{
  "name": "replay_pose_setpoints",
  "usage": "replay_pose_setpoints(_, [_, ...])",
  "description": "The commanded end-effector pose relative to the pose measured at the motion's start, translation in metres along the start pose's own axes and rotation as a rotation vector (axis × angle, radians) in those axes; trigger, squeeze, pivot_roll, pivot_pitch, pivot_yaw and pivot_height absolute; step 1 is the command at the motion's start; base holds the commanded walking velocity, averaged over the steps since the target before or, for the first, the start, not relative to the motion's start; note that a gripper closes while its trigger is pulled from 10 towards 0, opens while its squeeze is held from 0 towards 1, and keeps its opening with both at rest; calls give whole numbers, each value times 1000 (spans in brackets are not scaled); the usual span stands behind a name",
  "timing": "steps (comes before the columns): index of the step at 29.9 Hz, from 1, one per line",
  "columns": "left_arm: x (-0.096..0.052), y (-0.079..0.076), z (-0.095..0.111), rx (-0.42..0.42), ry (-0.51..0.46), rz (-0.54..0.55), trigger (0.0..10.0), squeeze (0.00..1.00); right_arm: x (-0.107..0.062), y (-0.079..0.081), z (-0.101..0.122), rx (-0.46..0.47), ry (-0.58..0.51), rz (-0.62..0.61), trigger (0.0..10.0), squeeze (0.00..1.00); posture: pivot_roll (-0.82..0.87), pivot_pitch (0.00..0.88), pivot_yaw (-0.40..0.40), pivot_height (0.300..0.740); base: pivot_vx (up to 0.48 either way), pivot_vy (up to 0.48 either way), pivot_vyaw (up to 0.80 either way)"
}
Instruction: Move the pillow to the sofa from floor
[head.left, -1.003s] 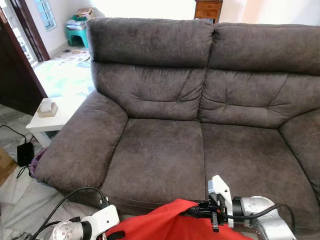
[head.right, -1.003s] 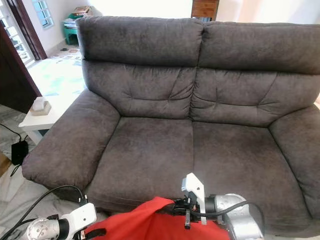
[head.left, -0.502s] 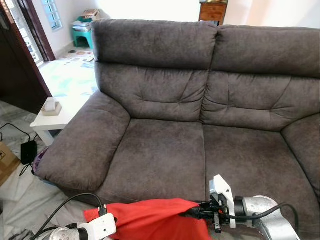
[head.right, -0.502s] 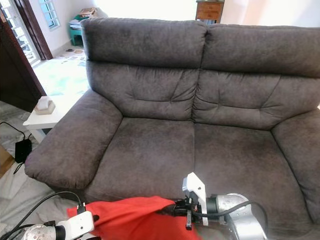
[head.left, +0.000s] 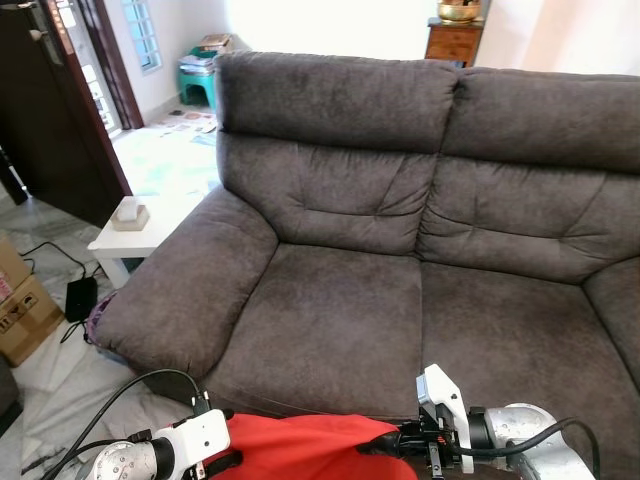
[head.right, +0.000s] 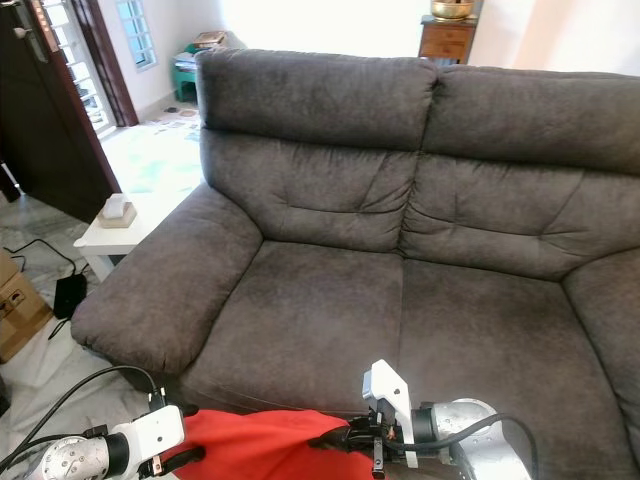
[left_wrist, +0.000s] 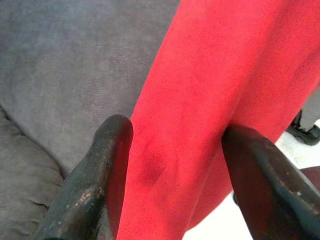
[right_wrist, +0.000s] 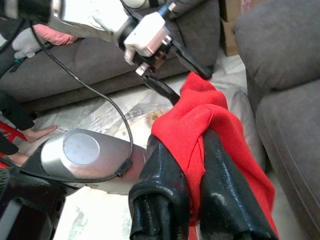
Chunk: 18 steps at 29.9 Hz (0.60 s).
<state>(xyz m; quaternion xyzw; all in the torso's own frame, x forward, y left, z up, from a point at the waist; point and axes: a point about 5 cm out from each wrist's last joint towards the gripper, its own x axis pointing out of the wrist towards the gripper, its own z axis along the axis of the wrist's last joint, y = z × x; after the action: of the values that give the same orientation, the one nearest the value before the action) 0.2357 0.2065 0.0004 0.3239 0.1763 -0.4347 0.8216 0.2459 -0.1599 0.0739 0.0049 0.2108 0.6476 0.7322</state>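
Red fabric hangs between my two arms: the pillow, slack and off the floor, just short of the front edge of the grey sofa. My left gripper has its black fingers open around one folded end, and my right gripper is clamped tight on a bunched corner at the other end. So the pillow spans from one gripper to the other, low in front of me, with the seat cushion directly ahead and slightly above it.

I judge the pickup done and the carry nearly finished; the step in hand is getting the pillow up over the seat. The next move calls for raising both arms together and reaching forward until the red cloth clears the front lip of the cushion, then letting go so it lands flat on the seat. The soft cover may sag and catch on the sofa's edge if I lift too little.
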Motion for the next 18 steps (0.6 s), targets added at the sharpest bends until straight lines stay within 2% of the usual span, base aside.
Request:
replay_pose_setpoints(1, [-2, -1, -3, 6, 16, -24, 10000, 0, 1, 5, 24, -98, -74, 65, 10000, 0, 100, 10, 15, 740, 0, 0, 0])
replay_pose_setpoints(11, [-2, -12, -11, 4, 63, -98, 10000, 0, -15, 17, 22, -118, 1, 145, 10000, 0, 84, 0, 13, 740, 0, 0, 0])
replay_pose_setpoints(14, [-3, -14, -12, -2, 58, -116, 10000, 0, -27, 20, 16, -120, 66, 149, 10000, 0, 79, 0, 11, 740, 0, 0, 0])
replay_pose_setpoints(18, [-2, -18, -13, -13, 56, -145, 10000, 0, -29, 20, 19, -128, 65, 143, 10000, 0, 76, 0, 11, 740, 0, 0, 0])
